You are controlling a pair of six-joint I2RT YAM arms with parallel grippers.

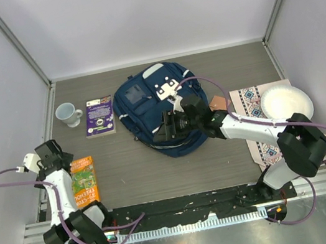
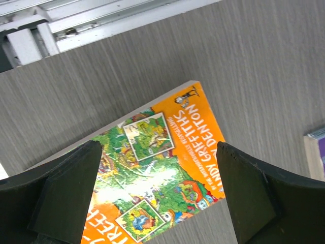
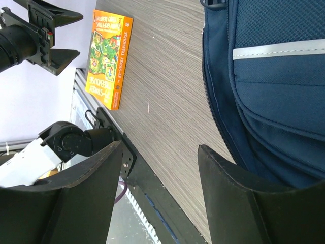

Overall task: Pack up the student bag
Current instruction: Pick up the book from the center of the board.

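Note:
The student bag (image 1: 147,102) is a navy backpack with a white patch, lying flat at the table's middle back. Its side fills the right of the right wrist view (image 3: 274,76). My right gripper (image 1: 161,131) hovers over the bag's near front edge, open and empty (image 3: 160,178). An orange paperback (image 1: 83,180) lies at the near left. My left gripper (image 1: 61,158) is just above its far end, open and empty, with the cover showing between the fingers (image 2: 157,203). A purple book (image 1: 99,115) lies left of the bag.
A white mug (image 1: 68,114) stands at the back left. A patterned placemat (image 1: 249,103) with a white plate (image 1: 285,104) lies on the right. A small brown object (image 1: 216,102) sits beside the bag. The metal rail (image 1: 190,205) runs along the near edge.

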